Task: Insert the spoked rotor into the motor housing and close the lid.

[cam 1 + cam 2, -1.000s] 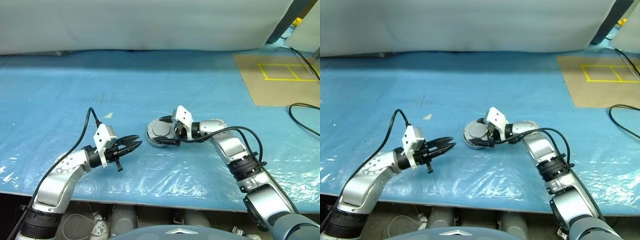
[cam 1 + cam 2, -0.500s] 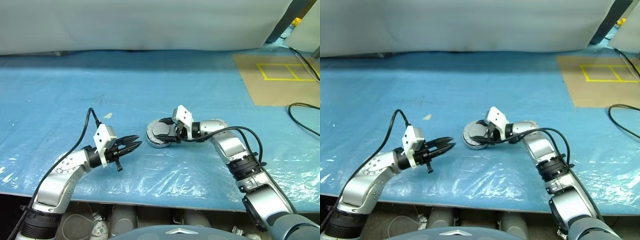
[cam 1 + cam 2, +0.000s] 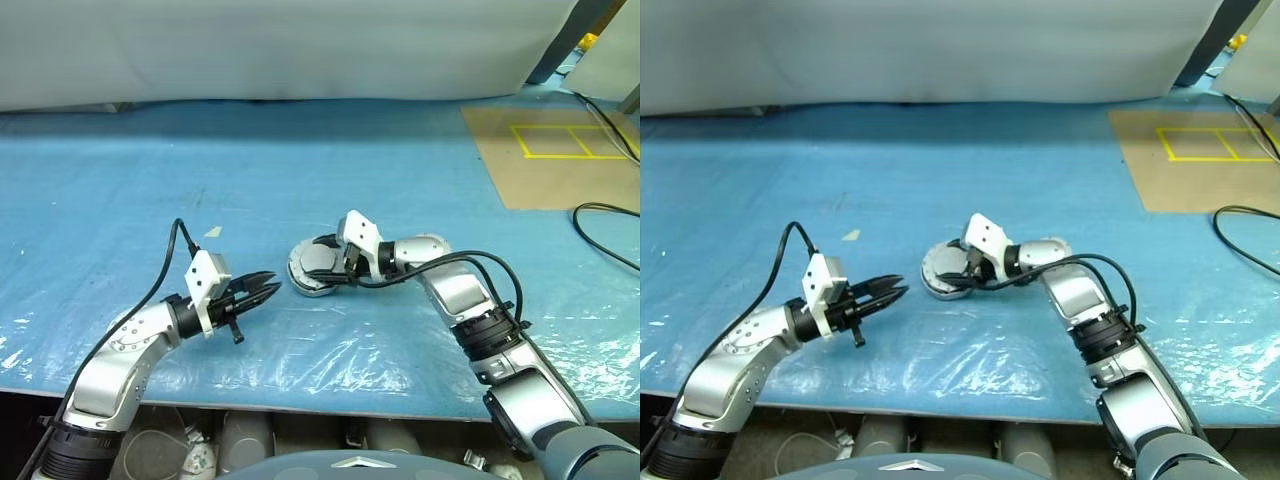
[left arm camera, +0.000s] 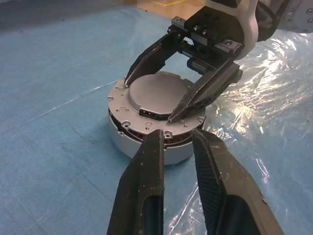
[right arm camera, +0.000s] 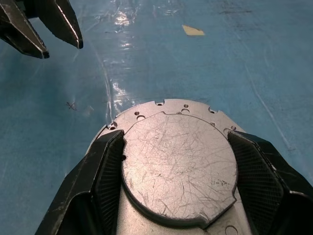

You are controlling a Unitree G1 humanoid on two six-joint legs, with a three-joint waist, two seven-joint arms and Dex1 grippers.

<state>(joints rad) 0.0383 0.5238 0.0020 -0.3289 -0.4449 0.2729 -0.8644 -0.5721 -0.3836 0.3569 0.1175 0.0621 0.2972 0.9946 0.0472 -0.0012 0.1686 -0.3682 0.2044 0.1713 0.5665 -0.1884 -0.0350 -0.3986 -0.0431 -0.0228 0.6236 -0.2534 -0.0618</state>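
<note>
- Left eye view: the motor housing (image 3: 312, 268) sits near the middle of the blue plastic-covered table (image 3: 150, 180), flat on its base.
- The right gripper (image 3: 332, 265) reaches in from the housing's 3 o'clock. Its jaws are spread wide across the top.
- The left gripper (image 3: 268, 290) hovers at about the housing's 8 o'clock, near it but apart. Its jaws are narrow and hold nothing.
- A small tan scrap (image 3: 215, 231) lies at the housing's 10 o'clock. A cardboard panel (image 3: 560, 170) with yellow tape lines lies well off at 2 o'clock, with a black cable (image 3: 600, 212) beside it.
- Left wrist view: the left arm's two fingers (image 4: 146, 186) stand a thin gap apart and point at the housing's side without touching it.
- Copper windings (image 4: 142, 134) show in a slot under the grey top plate (image 4: 120, 100).
- The right gripper's fingertips rest on that plate, on either side of the raised disc (image 4: 159, 93).
- Right wrist view: the ribbed pads (image 5: 110, 169) lie against opposite edges of the scratched disc, gripping it.
- I cannot tell whether this top plate is the lid.
</note>
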